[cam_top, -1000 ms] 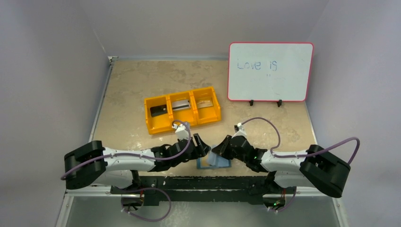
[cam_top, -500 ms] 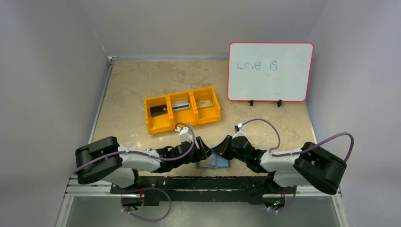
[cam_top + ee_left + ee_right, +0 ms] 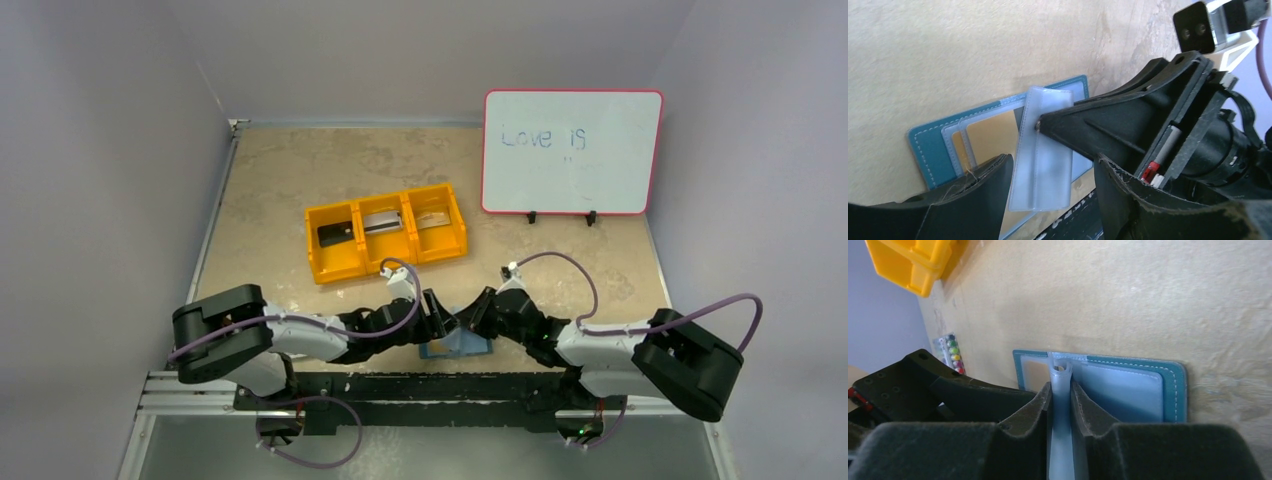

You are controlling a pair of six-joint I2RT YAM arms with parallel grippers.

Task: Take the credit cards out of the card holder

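Observation:
The teal card holder [image 3: 458, 347] lies open on the table near the front edge, between both grippers. In the left wrist view its teal cover [image 3: 923, 145] shows a tan credit card [image 3: 990, 135] tucked in a pocket. A pale blue inner sleeve [image 3: 1045, 160] stands lifted off it. My right gripper [image 3: 1061, 387] is shut on that sleeve [image 3: 1060, 440], pinching it edge-on. My left gripper [image 3: 1053, 200] hovers open just before the sleeve, touching nothing. From above, the left gripper [image 3: 437, 312] and right gripper [image 3: 472, 318] almost meet.
An orange three-compartment bin [image 3: 340, 272] behind the grippers holds a black card [image 3: 335, 233], a silver card [image 3: 380, 222] and a tan card [image 3: 432, 219]. A whiteboard [image 3: 570, 150] stands at the back right. A marker pack [image 3: 952, 352] lies left of the holder.
My left arm has moved only slightly, keeping its open gripper close to the right gripper over the holder. The right gripper has kept its hold on the sleeve and shifted slightly.

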